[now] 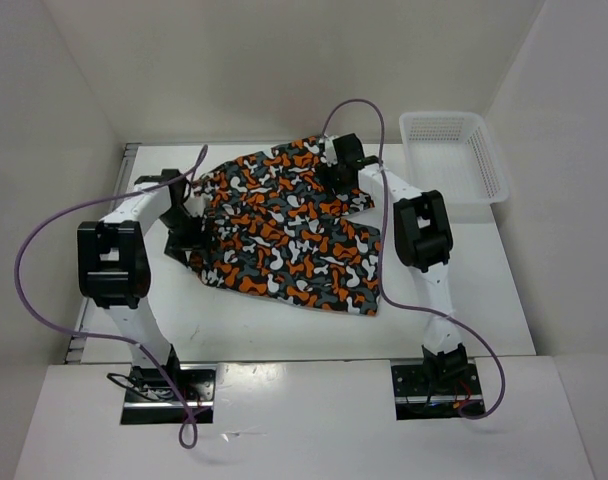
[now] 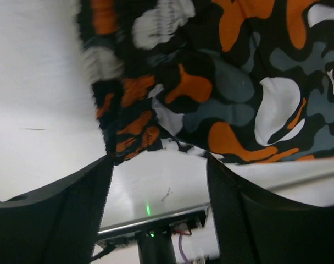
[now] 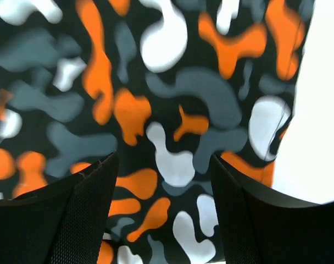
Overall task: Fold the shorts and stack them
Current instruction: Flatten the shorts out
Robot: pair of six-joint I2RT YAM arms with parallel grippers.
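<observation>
Both jaws spread, empty: left gripper (image 2: 159, 165) at bunched edge of soft orange-black-grey-white camouflage fabric shorts (image 1: 289, 235), right gripper (image 3: 164, 162) over them. Best: pinch edges, lift level, fold square.

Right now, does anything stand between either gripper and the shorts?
Nothing visible does. The left gripper sits open at the left edge of the shorts. The right gripper hangs open directly over the fabric. The basket stands apart at the far right corner.
</observation>
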